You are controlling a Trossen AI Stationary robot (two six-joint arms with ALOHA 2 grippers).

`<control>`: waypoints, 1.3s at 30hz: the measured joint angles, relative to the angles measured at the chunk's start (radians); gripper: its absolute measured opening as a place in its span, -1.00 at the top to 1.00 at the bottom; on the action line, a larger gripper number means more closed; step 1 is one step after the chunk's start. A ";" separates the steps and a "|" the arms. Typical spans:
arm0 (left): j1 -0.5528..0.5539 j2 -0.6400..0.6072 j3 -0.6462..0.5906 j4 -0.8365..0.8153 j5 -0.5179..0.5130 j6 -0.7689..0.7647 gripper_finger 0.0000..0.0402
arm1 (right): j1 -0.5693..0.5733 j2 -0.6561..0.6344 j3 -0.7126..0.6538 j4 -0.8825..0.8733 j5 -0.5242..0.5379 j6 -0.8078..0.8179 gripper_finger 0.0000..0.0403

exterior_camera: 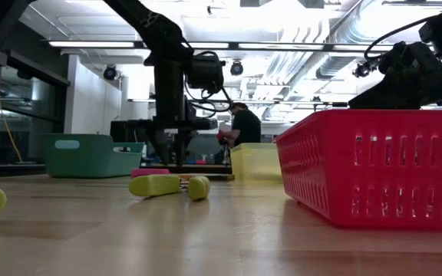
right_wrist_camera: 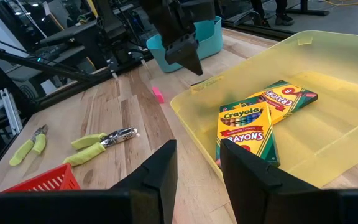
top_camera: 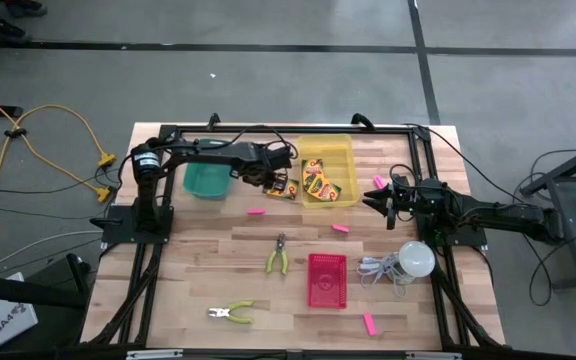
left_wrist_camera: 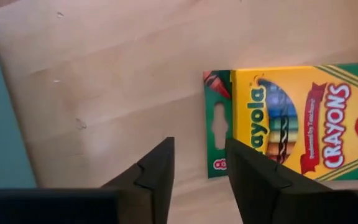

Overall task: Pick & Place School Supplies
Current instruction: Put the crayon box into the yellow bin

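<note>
Three crayon boxes show in all: two lie inside the yellow bin [top_camera: 340, 150], the first crayon box [top_camera: 314, 181] and the second crayon box [top_camera: 343, 192], and a third crayon box [top_camera: 286, 187] lies on the surface [top_camera: 198, 270] just left of that bin.

Four pink erasers lie on the wood: one eraser [top_camera: 256, 211] near the middle left, a second eraser [top_camera: 340, 228] right of centre, a third eraser [top_camera: 378, 182] toward the far right, and a fourth eraser [top_camera: 369, 323] at the near edge.

There are three containers: the yellow bin, a teal bin [top_camera: 206, 181] and a red basket [top_camera: 327, 280].

Two pliers with yellow-green handles are counted, one pair [top_camera: 278, 256] and another pair [top_camera: 232, 314].

One white bulb [top_camera: 416, 259] with a cord completes the count.
</note>
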 joint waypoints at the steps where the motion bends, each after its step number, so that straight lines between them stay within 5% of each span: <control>1: 0.000 0.000 -0.008 0.012 0.000 0.000 0.29 | 0.000 0.000 0.000 0.000 0.000 0.000 0.45; 39: 0.020 0.031 -0.066 0.139 0.012 0.021 0.33 | 0.000 0.000 0.000 0.000 0.000 0.000 0.45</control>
